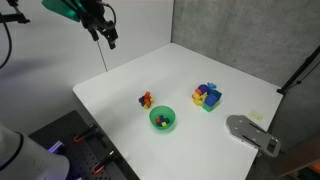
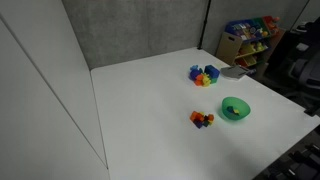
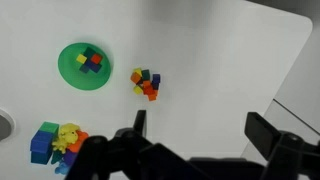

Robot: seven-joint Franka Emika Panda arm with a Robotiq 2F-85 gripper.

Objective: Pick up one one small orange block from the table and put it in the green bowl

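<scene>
Robotiq gripper [image 3: 197, 122] hangs high over the plain white table [image 3: 220, 50], jaws spread wide and holding nothing. Mid-frame in the wrist view, the small orange-red block [image 3: 150, 93] sits in a tight huddle of tiny coloured cubes [image 3: 143, 78], near the round bright green plastic bowl [image 3: 67, 72] at upper left. The block is probably light, rigid and smooth. Pinch two opposite flat faces, minding the touching neighbours.
</scene>
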